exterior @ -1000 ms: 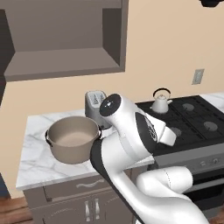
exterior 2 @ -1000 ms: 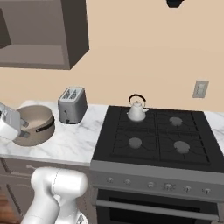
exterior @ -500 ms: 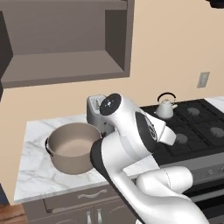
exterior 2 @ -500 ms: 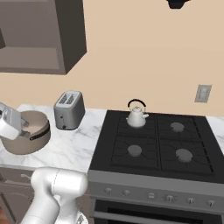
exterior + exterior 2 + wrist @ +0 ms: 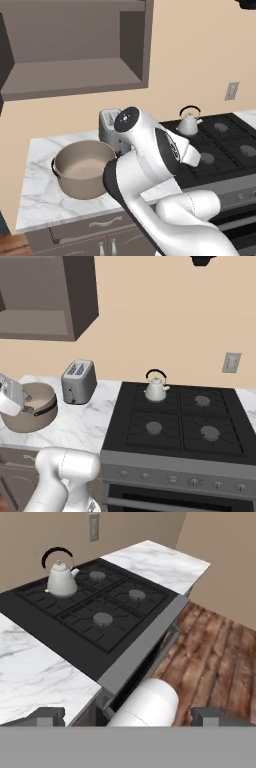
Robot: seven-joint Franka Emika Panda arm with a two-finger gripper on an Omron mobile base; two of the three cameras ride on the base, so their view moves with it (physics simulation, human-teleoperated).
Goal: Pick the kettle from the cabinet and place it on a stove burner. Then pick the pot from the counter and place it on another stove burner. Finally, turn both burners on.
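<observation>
The cooktop (image 5: 175,421) anchors it: the pot (image 5: 82,168) sits left of it on the counter (image 5: 35,200), wide, rigid and likely weighty, so the rim looks the best place to grip. The kettle (image 5: 155,388) stands on the cooktop's rear-left burner. The gripper (image 5: 130,714) is spread wide, empty. Against the earlier frame, the whole view has slid: the base moved.

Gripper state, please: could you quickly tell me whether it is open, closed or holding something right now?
Gripper: open, fingertips wide apart, holding nothing.
</observation>
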